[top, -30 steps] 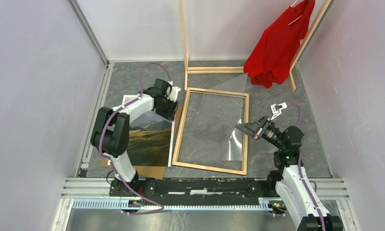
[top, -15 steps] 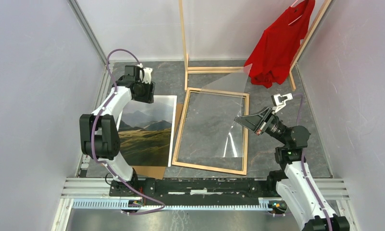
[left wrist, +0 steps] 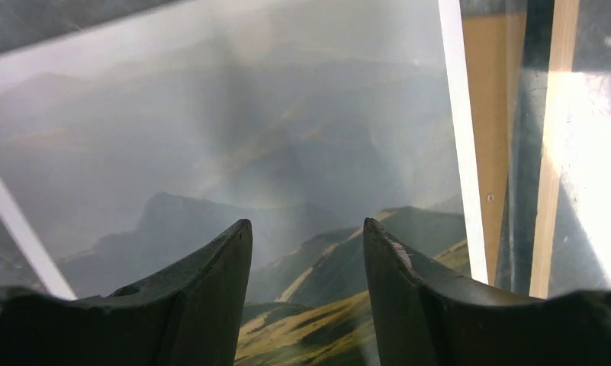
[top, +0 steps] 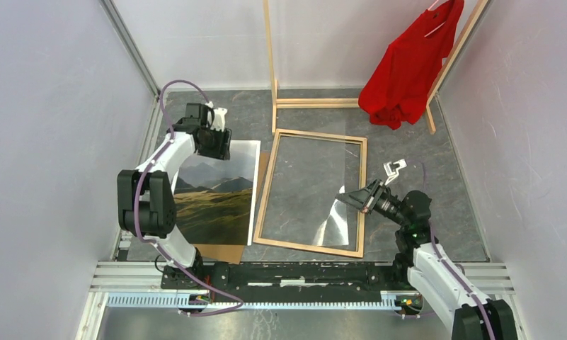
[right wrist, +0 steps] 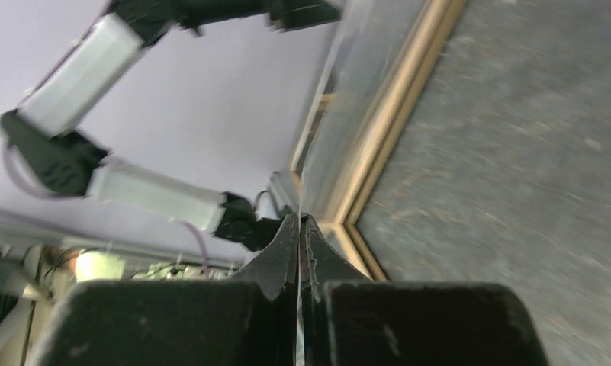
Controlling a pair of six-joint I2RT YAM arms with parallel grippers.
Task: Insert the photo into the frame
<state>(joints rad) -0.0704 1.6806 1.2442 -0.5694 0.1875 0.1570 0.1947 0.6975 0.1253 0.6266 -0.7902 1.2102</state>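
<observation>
The photo point(top: 216, 198) lies picture up at the left on a brown backing board point(top: 220, 249). The frame point(top: 265, 191) lies flat in the middle, light wood side up. My left gripper point(top: 220, 149) is open and empty, just above the photo's far edge; in the left wrist view it point(left wrist: 308, 225) hovers over the photo point(left wrist: 249, 137), with the frame's rail point(left wrist: 550, 191) to the right. My right gripper point(top: 356, 199) is shut on the edge of a clear sheet point(top: 340, 216) that slopes low over the frame's right part. The right wrist view shows the gripper point(right wrist: 300, 217) pinching the sheet beside the frame's corner point(right wrist: 397, 114).
A tall wooden rack point(top: 316, 103) with a red shirt point(top: 408, 64) stands at the back right. Grey walls close in both sides. The backing board point(left wrist: 485, 114) shows between the photo and the frame.
My left gripper moved from the photo's right edge to its far edge, uncovering the picture. My right gripper lifted the clear sheet, then lowered it nearer, still sloping over the frame.
</observation>
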